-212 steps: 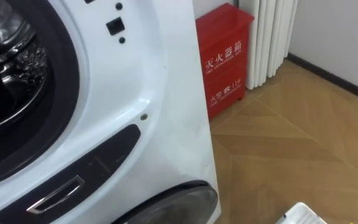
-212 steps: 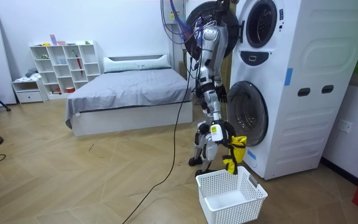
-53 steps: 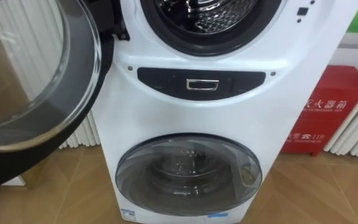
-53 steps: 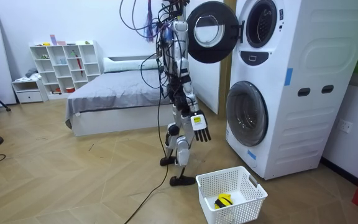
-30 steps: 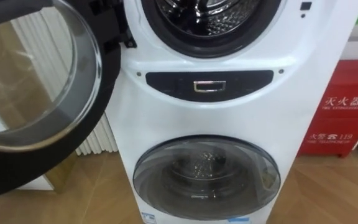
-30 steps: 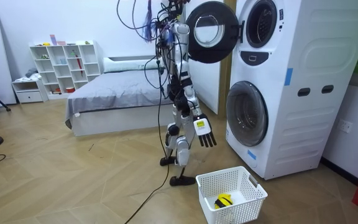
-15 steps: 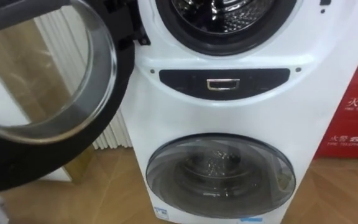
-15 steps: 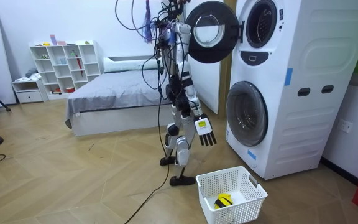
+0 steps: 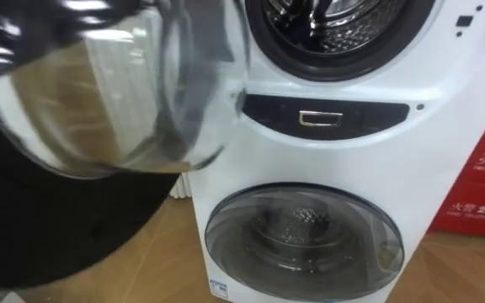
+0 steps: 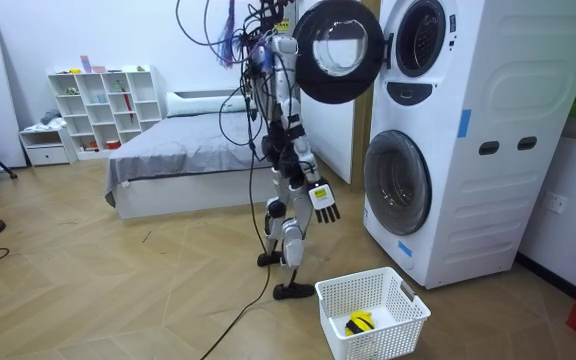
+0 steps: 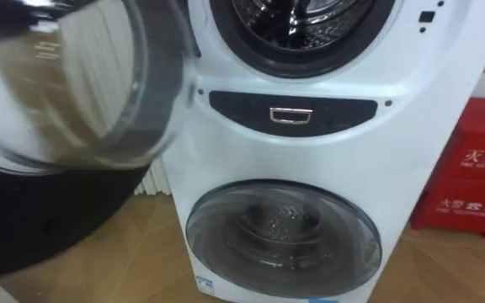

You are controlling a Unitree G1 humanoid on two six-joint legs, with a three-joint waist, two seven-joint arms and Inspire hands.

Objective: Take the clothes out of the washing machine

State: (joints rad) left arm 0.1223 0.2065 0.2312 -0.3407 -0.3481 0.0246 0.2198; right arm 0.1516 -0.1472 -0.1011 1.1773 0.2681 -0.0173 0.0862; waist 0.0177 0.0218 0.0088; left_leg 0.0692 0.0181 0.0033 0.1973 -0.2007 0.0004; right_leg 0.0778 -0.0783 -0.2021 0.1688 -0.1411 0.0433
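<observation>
The room view takes in the whole scene. The stacked white washing machine (image 10: 488, 150) stands at 3 o'clock, and its upper door (image 10: 333, 50) is swung wide open towards 12 o'clock. The robot stands upright on the wooden floor facing the machine, under that door. A grey bed (image 10: 208, 150) lies at 10 o'clock behind it, with a white shelf (image 10: 103, 100) further out at 9 o'clock.

At 5 o'clock a white basket (image 10: 368, 280) sits on the floor just in front of the machine and to one side of the robot's feet. The yellow cloth (image 10: 359, 322) lies bunched on its bottom.

The right hand (image 10: 323, 203) hangs beside the hip, well apart from the basket. Its fingers are spread straight downward and it carries nothing.

The eye views bring the machine's front close. The glass of the open door fills the 9 o'clock side. The dark mouth of the upper drum (image 9: 343, 25) is at 12 o'clock, and I can make out no clothing inside it. Below it is a dark control panel (image 9: 322, 116). The closed lower door (image 9: 303, 244) is at 6 o'clock, and a red cabinet (image 11: 478, 168) stands at 3 o'clock beside the machine.
</observation>
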